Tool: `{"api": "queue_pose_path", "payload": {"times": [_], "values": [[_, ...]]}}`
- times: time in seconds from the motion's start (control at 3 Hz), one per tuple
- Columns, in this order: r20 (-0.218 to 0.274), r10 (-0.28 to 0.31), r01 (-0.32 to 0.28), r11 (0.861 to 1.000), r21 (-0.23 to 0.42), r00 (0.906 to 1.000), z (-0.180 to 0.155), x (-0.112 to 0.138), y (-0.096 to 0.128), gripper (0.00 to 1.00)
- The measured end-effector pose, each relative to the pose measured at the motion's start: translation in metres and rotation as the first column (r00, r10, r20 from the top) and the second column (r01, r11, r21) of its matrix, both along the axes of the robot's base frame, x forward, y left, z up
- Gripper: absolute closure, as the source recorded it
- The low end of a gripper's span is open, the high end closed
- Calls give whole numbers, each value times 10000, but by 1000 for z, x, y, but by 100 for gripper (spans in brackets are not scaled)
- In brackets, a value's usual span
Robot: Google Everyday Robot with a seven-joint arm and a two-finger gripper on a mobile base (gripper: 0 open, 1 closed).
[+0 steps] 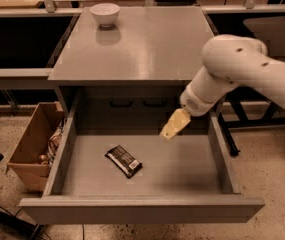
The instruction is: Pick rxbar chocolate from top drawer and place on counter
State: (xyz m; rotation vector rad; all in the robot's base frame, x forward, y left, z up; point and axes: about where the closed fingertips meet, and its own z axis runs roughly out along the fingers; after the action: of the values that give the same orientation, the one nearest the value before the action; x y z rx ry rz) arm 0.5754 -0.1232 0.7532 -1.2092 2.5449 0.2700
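The robot's tan gripper (174,125) hangs over the far right of the open grey top drawer (142,211), and how wide it stands cannot be told. The dark-wrapped rxbar chocolate (124,161) lies flat left of centre on the drawer floor. A clean pick likely means swinging left and nearer, spanning the bar's narrow width; its pale label is unreadable.

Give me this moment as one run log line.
gripper: over top drawer, back right, apart from bar | rxbar chocolate: flat on drawer floor, not yet picked | counter: white bowl at back left
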Motion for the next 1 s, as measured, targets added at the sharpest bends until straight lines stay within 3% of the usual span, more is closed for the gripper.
{"api": "queue_pose_path", "payload": {"times": [0.67,1.0], "values": [[-944,659,-760,9912,-1084,9933,-79,-9,78,0],[-973,836,-988,9814,-1643,9917,-107,-17,107,0]]}}
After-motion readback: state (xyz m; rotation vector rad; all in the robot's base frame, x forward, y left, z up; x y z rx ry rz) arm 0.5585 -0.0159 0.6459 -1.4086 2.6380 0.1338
